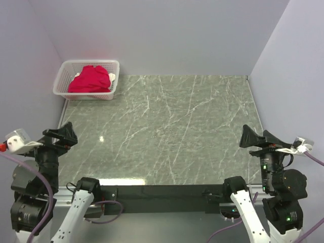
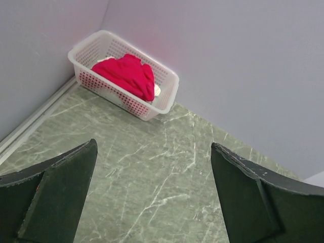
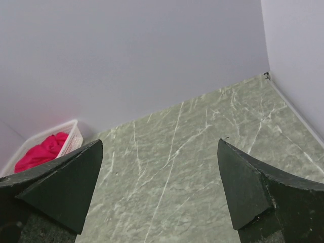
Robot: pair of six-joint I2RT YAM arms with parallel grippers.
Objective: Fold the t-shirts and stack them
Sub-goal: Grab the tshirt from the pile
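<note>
Nothing folded yet: red t-shirts [image 1: 90, 80] bunched in the lattice basket [image 1: 59, 79], left gripper [image 1: 64, 133] and right gripper [image 1: 256, 135] jaws wide apart, empty.

Nothing fancy here. The left arm [image 1: 48, 157] is folded up at the near left corner of the bench [image 1: 162, 131]. The left gripper [image 1: 64, 135] is held above the surface with its jaws spread wide and empty, pointing toward the far edge. The right arm [image 1: 276, 177] mirrors it at the near right corner, and the right gripper [image 1: 259, 136] is just as wide open, with nothing in it either.
</note>
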